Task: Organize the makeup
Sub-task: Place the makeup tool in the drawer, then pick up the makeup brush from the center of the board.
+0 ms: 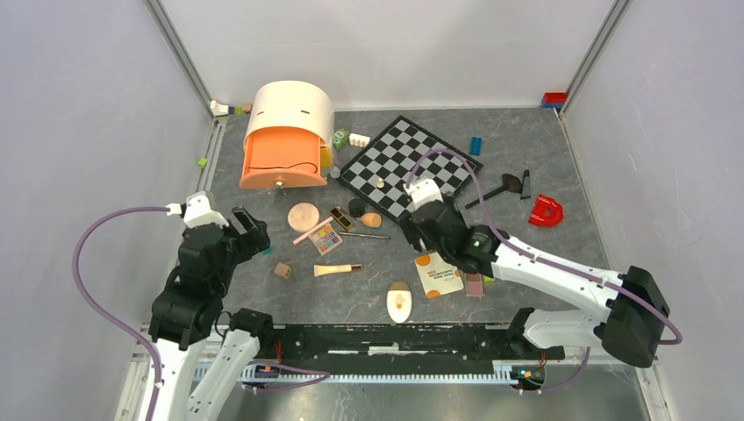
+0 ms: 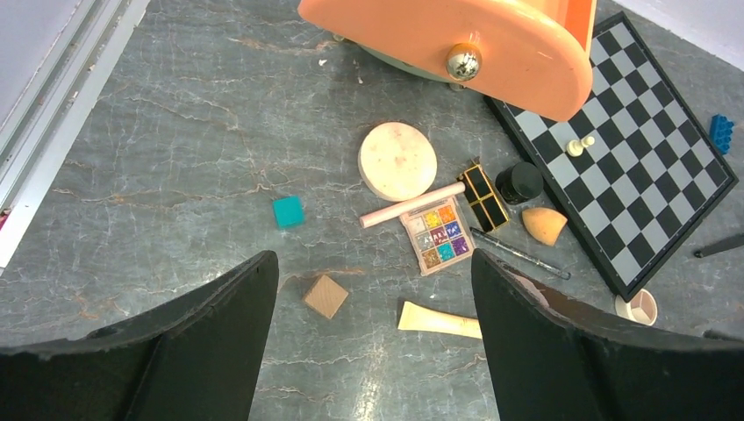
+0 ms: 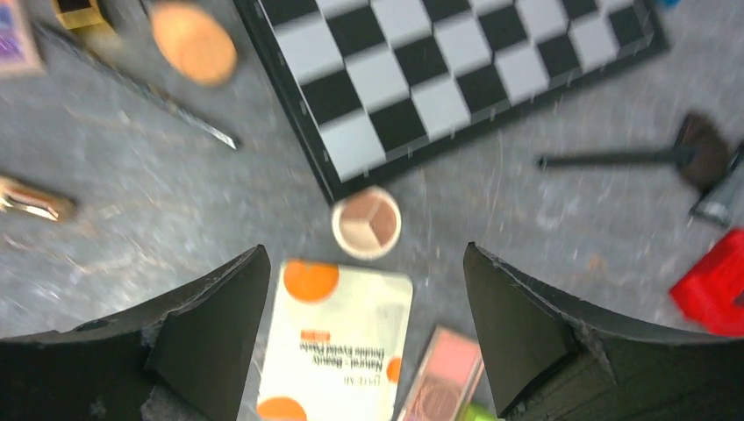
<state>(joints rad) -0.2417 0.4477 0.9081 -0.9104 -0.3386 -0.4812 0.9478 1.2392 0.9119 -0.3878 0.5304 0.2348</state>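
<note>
The makeup lies scattered mid-table: round peach compact (image 1: 304, 216), multicolour eyeshadow palette (image 1: 325, 239), cream tube (image 1: 338, 269), cream oval (image 1: 400, 303), white-orange sachet (image 1: 439, 274), pink-brown blush palette (image 1: 475, 284) and a black brush (image 1: 500, 187). My left gripper (image 1: 254, 232) hovers open and empty left of them; its wrist view shows the compact (image 2: 397, 160), palette (image 2: 436, 234) and tube (image 2: 439, 320) beyond its open gripper (image 2: 373, 263). My right gripper (image 1: 419, 235) is open above the sachet (image 3: 338, 351), with the blush palette (image 3: 443, 373) beside it and a small round pot (image 3: 367, 223) ahead of the open gripper (image 3: 366, 254).
An orange drawer box with a white cover (image 1: 285, 136) stands at the back left. The chessboard (image 1: 410, 165) lies behind the makeup. A red U-shaped piece (image 1: 546, 211), a blue brick (image 1: 475, 145), a wooden cube (image 1: 282, 270) and a teal cube (image 2: 287, 211) lie around.
</note>
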